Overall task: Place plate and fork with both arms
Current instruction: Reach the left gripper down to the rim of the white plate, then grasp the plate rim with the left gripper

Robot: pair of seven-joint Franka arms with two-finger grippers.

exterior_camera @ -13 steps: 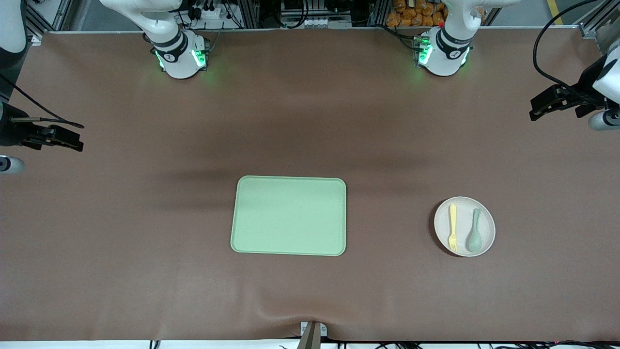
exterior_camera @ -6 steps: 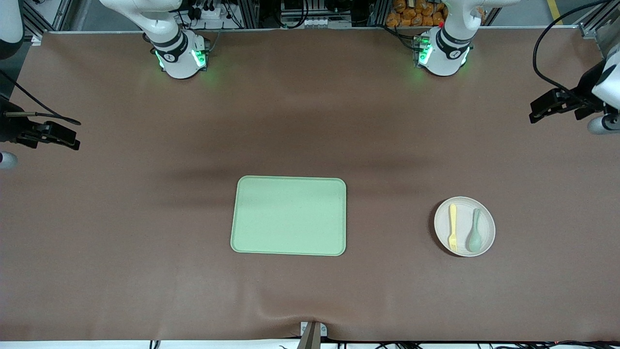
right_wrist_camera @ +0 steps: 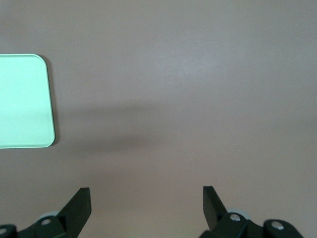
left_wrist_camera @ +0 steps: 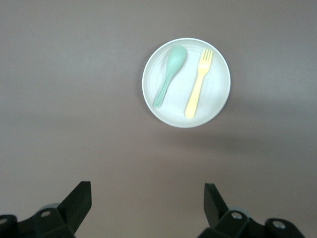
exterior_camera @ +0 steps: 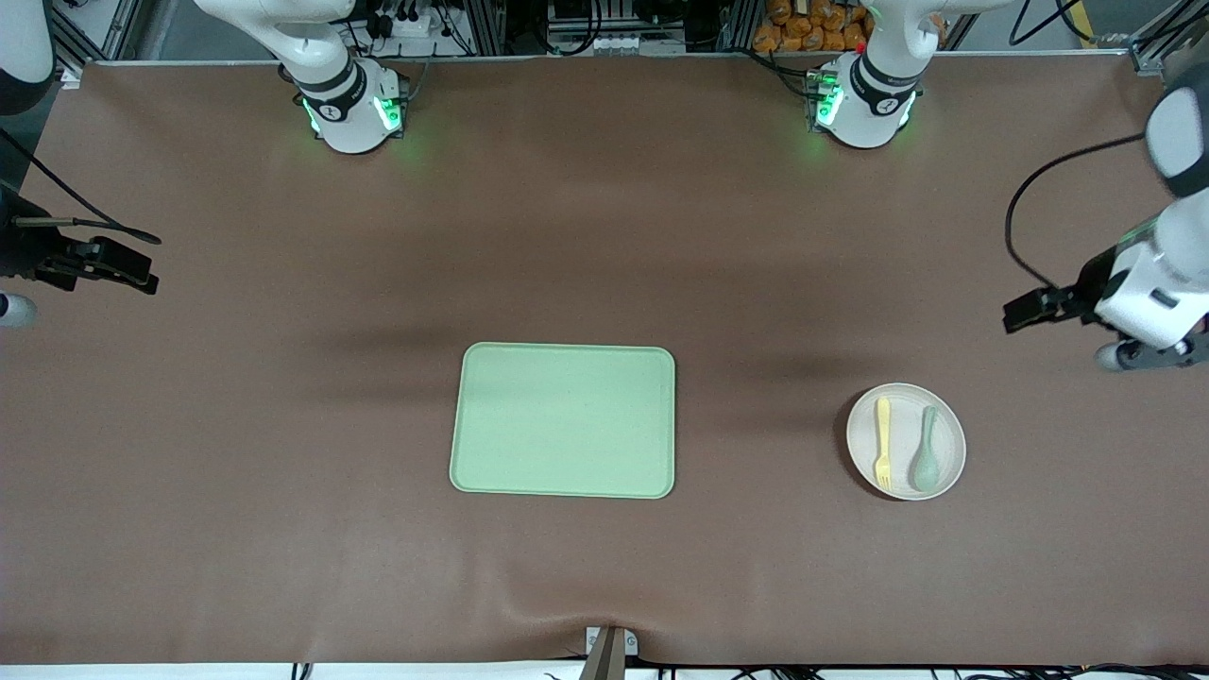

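Nearest the front camera on the brown counter (exterior_camera: 283, 529), I find the plate (exterior_camera: 949, 430) lying flat toward the left arm's end, with the fork (exterior_camera: 883, 444) and a green spoon (exterior_camera: 926, 453) lying side by side in it, apart from each other, bowl and tines toward the front camera. The green tray (exterior_camera: 564, 420) sits at the counter's middle, well apart from the plate and bare. Neither task item is on the tray, so I judge the work not yet started. Farther from the camera, the left gripper (left_wrist_camera: 146, 208) hangs in the air over bare counter near the plate at the left arm's end; its fingers (left_wrist_camera: 79, 203) are spread wide and hold nothing. The right gripper (right_wrist_camera: 146, 208) hangs over bare counter at the right arm's end, well apart from the tray, fingers (right_wrist_camera: 79, 206) likewise spread and empty; I take this arm to be waiting. Risks as I judge them: the plate is shallow, so a pinch on its rim may slip or tilt it and spill the cutlery. The fork lies flat and thin, close to the spoon, so a careless descent could catch the spoon instead or push the fork against the rim.
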